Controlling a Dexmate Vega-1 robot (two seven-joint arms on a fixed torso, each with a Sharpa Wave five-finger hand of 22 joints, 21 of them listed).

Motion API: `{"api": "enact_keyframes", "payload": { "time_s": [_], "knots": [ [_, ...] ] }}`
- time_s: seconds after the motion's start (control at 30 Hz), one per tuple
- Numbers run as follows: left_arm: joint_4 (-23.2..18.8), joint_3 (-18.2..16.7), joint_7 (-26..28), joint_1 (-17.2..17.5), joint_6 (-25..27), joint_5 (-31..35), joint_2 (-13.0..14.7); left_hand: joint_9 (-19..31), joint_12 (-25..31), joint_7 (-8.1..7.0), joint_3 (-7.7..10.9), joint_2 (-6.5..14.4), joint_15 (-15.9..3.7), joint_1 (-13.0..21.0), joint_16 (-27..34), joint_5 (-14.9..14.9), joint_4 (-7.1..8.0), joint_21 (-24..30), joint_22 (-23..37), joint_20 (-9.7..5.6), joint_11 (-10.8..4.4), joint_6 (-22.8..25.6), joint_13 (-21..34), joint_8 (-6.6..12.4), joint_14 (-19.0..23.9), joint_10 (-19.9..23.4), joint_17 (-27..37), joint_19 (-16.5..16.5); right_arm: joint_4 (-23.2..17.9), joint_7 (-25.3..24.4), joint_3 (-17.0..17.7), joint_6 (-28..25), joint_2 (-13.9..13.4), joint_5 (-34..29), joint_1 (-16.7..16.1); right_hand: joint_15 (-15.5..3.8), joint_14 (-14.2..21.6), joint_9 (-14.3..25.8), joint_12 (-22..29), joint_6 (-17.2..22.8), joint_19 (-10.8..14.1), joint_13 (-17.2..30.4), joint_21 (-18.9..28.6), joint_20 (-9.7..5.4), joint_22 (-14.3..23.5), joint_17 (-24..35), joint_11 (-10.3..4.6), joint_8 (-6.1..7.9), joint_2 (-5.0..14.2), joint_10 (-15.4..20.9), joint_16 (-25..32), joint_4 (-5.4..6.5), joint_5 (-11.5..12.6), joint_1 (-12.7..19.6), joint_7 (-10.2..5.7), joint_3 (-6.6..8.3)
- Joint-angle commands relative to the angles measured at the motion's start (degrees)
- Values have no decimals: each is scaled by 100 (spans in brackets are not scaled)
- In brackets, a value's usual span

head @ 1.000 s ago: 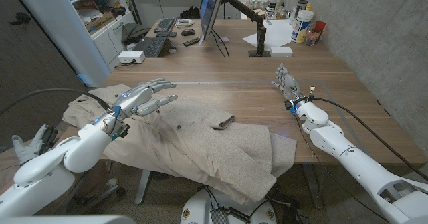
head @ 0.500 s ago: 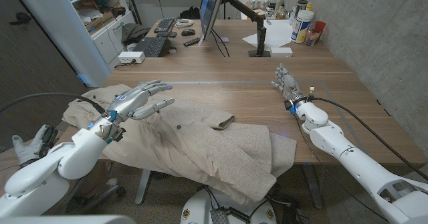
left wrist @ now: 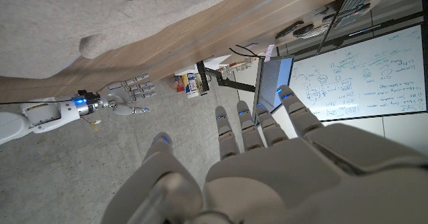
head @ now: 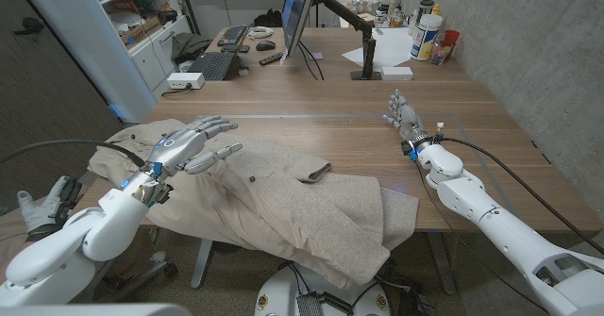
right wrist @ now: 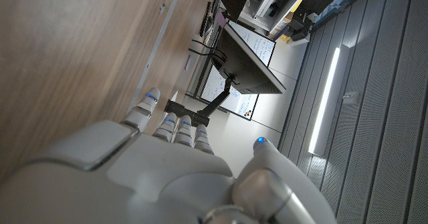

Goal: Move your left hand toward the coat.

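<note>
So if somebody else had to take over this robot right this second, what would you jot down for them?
Left hand: open, fingers spread, holding nothing, over the left part of the coat; whether it touches the cloth cannot be told.
Right hand: open, holding nothing, at the right side of the table, apart from the coat.
Coat: spread along the table's near edge, partly hanging over it.
Done: the left hand is at the coat.
Left: at most a small lowering onto the fabric.

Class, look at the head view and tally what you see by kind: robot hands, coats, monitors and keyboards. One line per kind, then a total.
Robot hands: 2, the left hand and the right hand
Coats: 1, the beige coat
Monitors: 1, the monitor
Keyboards: 2, one keyboard and a second keyboard
Total: 6
</note>
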Motion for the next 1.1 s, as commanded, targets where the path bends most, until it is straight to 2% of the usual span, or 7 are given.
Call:
{"api": "enact_keyframes", "payload": {
  "time_s": [0.03,0.4,0.5,0.73,1.1],
  "knots": [
    [339,132,300,-87,-41,9,20,21,11,-30,-40,-104,-172,1,62,89,-11,65,18,377,19,86,4,-11,198,76,9,197,-23,-21,-1,-19,-4,-8,-13,-79,-38,9,60,-38,23,16,-5,9,14,-2,26,-3,-20,-43,36,-2,25,-51,25,-32],
    [497,330,651,-141,45,140,167,21,33,-12,-68,-171,-293,-11,74,166,-55,87,11,414,29,310,5,45,388,235,0,462,-13,-29,-8,-27,-3,-19,-5,-71,-39,9,60,-37,27,16,-5,7,14,-3,42,-1,-16,-46,37,-3,26,-51,27,-33],
    [532,411,679,-163,139,192,238,21,21,-3,-71,-188,-342,-5,17,194,-74,11,2,435,34,355,5,48,302,246,-1,358,-18,-42,-6,-35,0,-18,-7,-71,-37,9,62,-35,28,16,-5,7,14,-3,39,0,-15,-43,38,-4,26,-50,21,-34],
    [668,630,906,-285,297,272,379,22,18,26,-72,-196,-372,-2,4,216,-87,-6,-5,421,42,426,5,63,301,268,-2,377,-19,-48,-7,-41,-5,-24,-5,-70,-36,9,60,-38,27,16,-7,10,14,-4,29,-1,-13,-49,39,-5,27,-49,26,-35],
    [648,819,1030,-267,648,370,647,21,6,56,-71,-202,-354,2,-2,243,-102,-34,-9,408,44,448,6,52,327,280,-3,374,-15,-45,-6,-28,-4,-27,-6,-72,-38,9,62,-38,29,16,-7,11,14,-5,46,0,-14,-46,40,-5,27,-50,27,-39]
  ]
}}
